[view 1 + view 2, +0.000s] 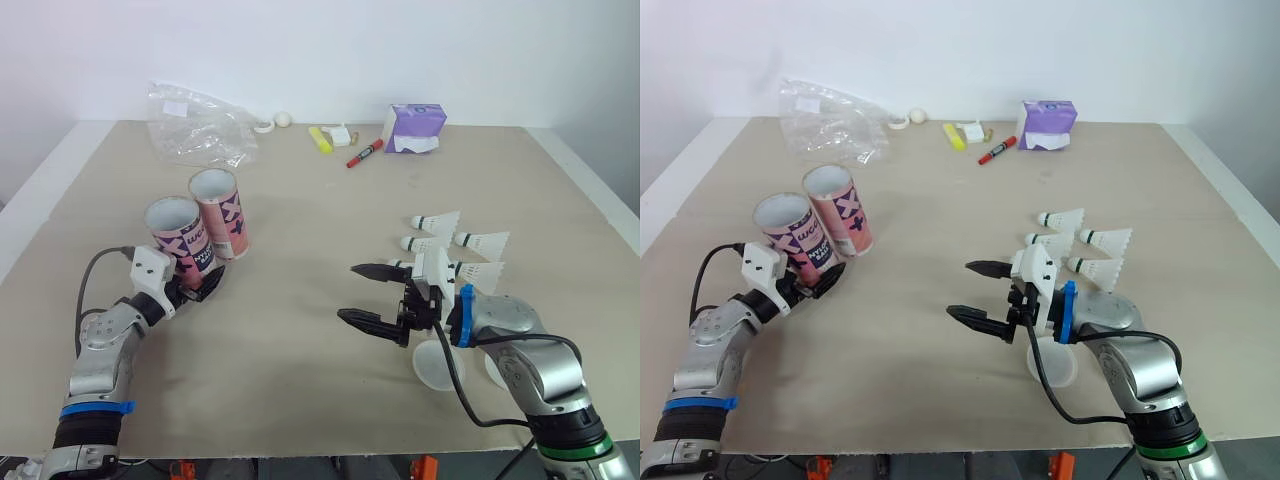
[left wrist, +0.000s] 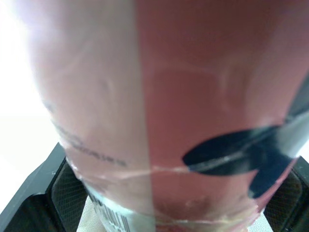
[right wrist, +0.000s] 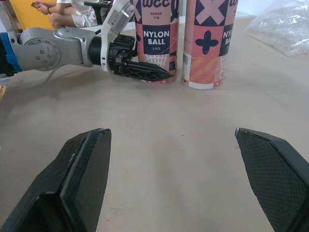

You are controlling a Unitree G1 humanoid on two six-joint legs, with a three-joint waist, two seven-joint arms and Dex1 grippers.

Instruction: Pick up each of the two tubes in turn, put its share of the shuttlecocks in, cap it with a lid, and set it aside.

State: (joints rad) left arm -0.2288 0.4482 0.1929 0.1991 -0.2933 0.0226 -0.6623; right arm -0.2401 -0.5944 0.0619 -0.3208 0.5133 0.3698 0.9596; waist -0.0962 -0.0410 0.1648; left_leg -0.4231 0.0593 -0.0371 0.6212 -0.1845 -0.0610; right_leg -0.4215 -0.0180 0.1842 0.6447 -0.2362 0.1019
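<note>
Beige table [image 1: 300, 200] stood before a plain white wall, and the 2 pink tubes were upright on its left part, touching or almost touching each other. The left gripper [image 1: 198, 285] reached to the lower part of the nearer tube [image 1: 180, 238]. In the left wrist view its fingers [image 2: 67, 193] lay against both sides of this tube, so the claw was closed on it, while the tube's base was on the table. The farther tube [image 1: 222, 215] stood just behind it, free, and both tubes were open at the top.

The right gripper [image 1: 346, 292] hovered above the middle of the table, well apart from the tubes. Its 2 black fingers were spread wide and pointed toward the tubes, with nothing held or touched.

Just behind the right wrist lay the shuttlecocks [image 1: 482, 241]; 5 white ones could be counted, all on their sides. Near them, partly under the right arm, were 2 pale round lids [image 1: 435, 365].

At the far edge of the table lay a clear plastic bag [image 1: 200, 125], a purple box [image 1: 415, 127], a red marker [image 1: 364, 153] and a yellow highlighter [image 1: 320, 139].
</note>
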